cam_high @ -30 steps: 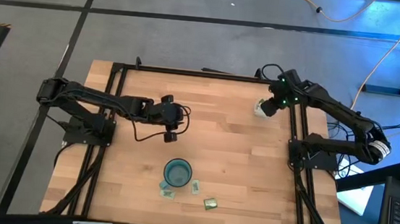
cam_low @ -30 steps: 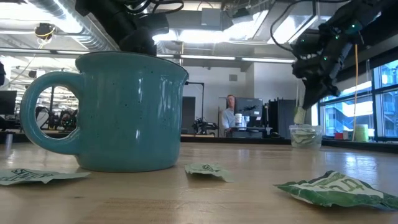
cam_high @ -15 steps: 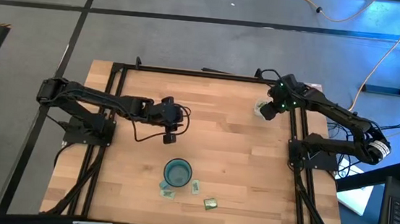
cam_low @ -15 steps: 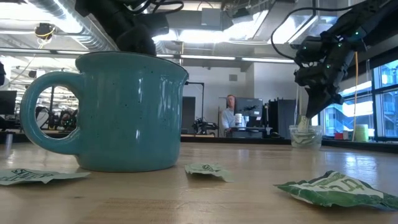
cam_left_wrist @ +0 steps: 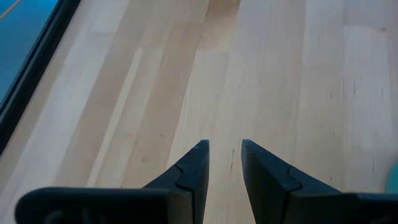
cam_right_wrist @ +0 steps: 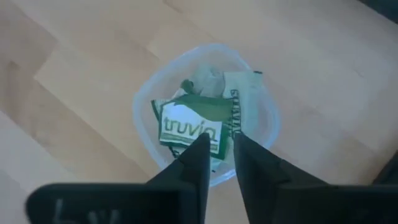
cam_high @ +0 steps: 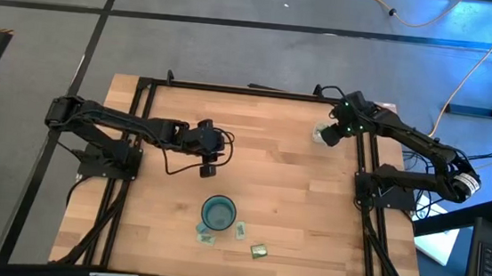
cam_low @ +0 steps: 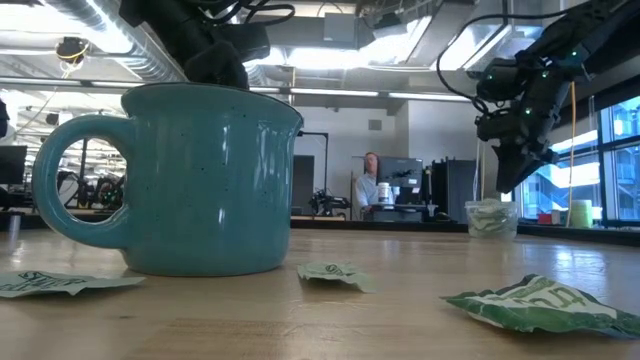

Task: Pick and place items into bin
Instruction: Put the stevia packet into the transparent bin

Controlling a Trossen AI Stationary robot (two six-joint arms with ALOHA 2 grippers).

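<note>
Right gripper (cam_right_wrist: 216, 148) poised directly above the bin (cam_right_wrist: 144, 102) at the table's far right edge, jaws parted a little and empty; packet (cam_right_wrist: 189, 129) lying inside among others; risk of a finger clipping the rim on withdrawal and tipping the light cup. Left gripper (cam_left_wrist: 224, 163) parked over bare wood mid-table, jaws slightly apart, nothing between them. Remaining packets (cam_high: 258, 251) scattered beside the teal mug (cam_high: 218, 212); risk of nudging the mug while reaching for them.

place: lab/office | cues: exposed ceiling ducts (cam_low: 90, 45); monitors (cam_low: 405, 172); seated person (cam_low: 371, 185); large windows (cam_low: 610, 150)
</note>
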